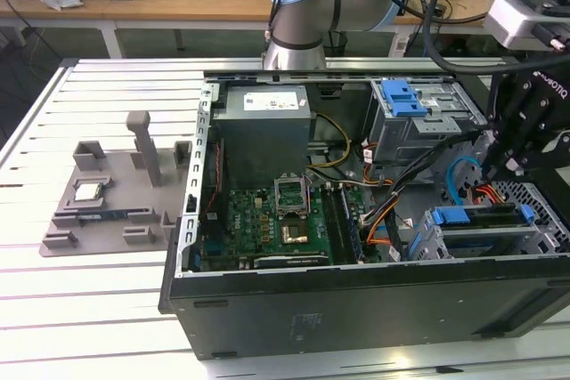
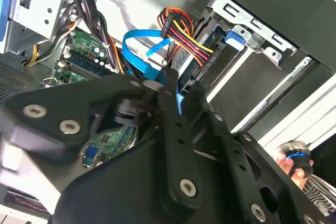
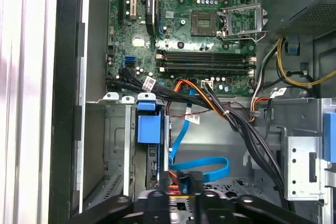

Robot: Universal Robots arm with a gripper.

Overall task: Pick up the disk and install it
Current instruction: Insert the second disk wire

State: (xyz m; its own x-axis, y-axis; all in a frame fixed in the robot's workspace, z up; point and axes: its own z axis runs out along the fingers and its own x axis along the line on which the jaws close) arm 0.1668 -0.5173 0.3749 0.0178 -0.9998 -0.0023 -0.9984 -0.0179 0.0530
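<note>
Black hand (image 1: 512,162) low over the open computer case (image 1: 267,295), the disk (image 1: 485,224) in its bay directly beneath, grip cannot be told

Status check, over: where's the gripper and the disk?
Gripper down at the drive cage. Disk sitting in its cage slot. Blue data cable and power wires close beside the gripper.

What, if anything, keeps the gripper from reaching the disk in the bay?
Probably nothing, so yes: the gripper hangs just above the disk, and the case is open. The blue cable and the power leads beside it might snag.
</note>
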